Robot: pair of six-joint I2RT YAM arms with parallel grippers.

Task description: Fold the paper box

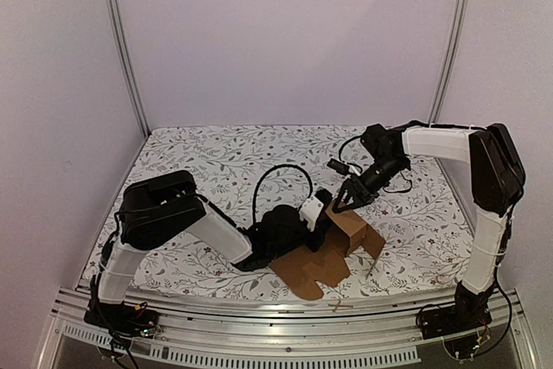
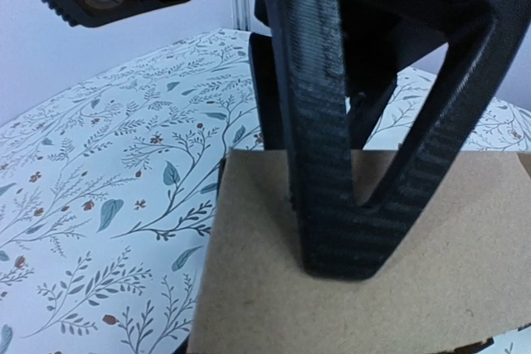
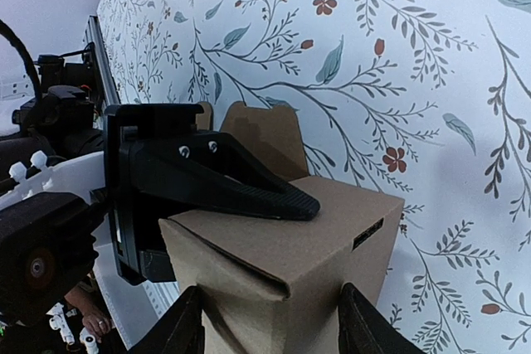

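Left tool [image 1: 320, 212] on paper box [image 1: 352, 229]

Paper box [image 1: 350, 231]: plain brown corrugated cardboard, partly folded. One end stands up as a small boxy carton with a slot in its side. The rest lies flat with notched tabs on the table [image 1: 216, 162], near the front edge, right of centre.

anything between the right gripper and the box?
Nothing visible. The right gripper straddles the paper box; the left gripper has a finger resting on the box top, beyond the right fingertips.
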